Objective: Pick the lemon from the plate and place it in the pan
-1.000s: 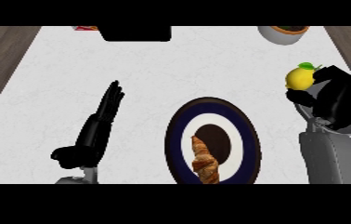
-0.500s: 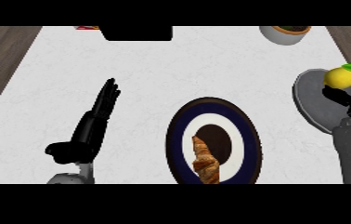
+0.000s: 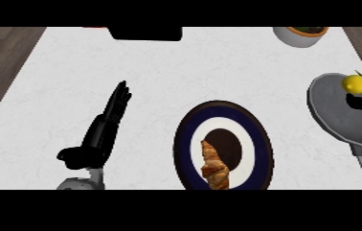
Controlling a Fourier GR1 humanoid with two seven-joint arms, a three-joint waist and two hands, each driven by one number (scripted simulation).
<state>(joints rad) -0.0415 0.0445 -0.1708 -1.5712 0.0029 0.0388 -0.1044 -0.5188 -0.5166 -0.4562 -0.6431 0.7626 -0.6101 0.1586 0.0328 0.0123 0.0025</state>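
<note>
One lemon lies at the right edge of the frame, inside the grey pan near its upper rim and partly cut off by the border. It is well apart from the plate in the lower middle, so by how things lie the placing looks done.

As a thing to handle, the lemon would likely be small, light and stiff, with a waxy yellow rind that could slide a little under smooth fingers. Being rounded, it may roll on the pan's flat floor. The best hold would probably be round its widest part, thumb on one side and fingers on the other, not at the pointed ends. Just below it on the pan is a dark patch; it is the black fingers of the right hand.

The pan looks like dull grey metal, shallow and round. The plate is glossy, with a dark blue rim, a white ring and a dark centre, and it carries a flaky brown croissant on its lower half. The counter is white, faintly veined like marble. A pale bowl stands at the upper right and a black block at the upper middle.

The left hand rests at the lower left, fingers straight and close together, pointing up the frame, thumb out, holding nothing. The right hand is only partly in view at the right edge.
</note>
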